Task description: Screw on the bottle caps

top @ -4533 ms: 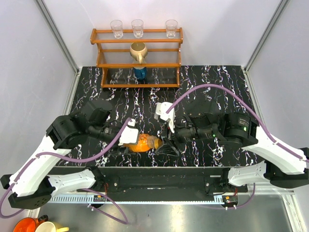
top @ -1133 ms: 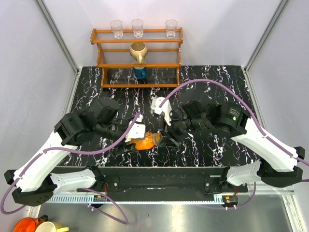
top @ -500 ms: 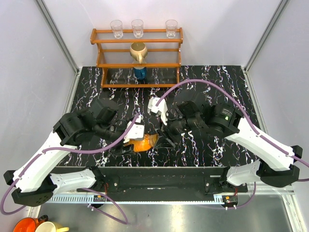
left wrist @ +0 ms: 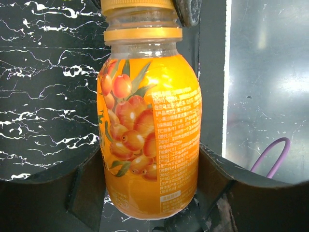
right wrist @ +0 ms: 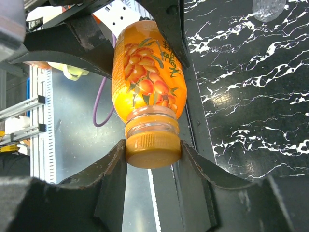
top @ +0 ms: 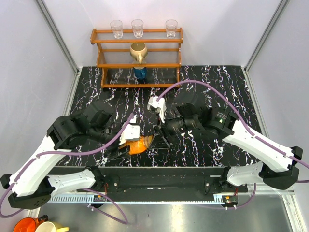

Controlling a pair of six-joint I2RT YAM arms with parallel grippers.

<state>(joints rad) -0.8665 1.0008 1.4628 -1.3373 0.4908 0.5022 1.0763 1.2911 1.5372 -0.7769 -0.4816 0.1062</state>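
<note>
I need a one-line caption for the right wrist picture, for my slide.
The right gripper closed on the orange cap of an orange bottle, whose body the left gripper holds.

Robot lab cell; white panel walls (top: 217, 29), aluminium corner posts (top: 58, 38), black marbled tabletop (top: 217, 82), wooden rack (top: 159, 64)

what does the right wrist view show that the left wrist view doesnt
Only the right wrist view: the whole orange cap clamped in the right pincer, plus a clear object at the top corner. Only the left wrist view: the label's small print and the base end of the orange bottle, seated in the left pincer. Both: that bottle, its fruit picture and the black marble tabletop.
</note>
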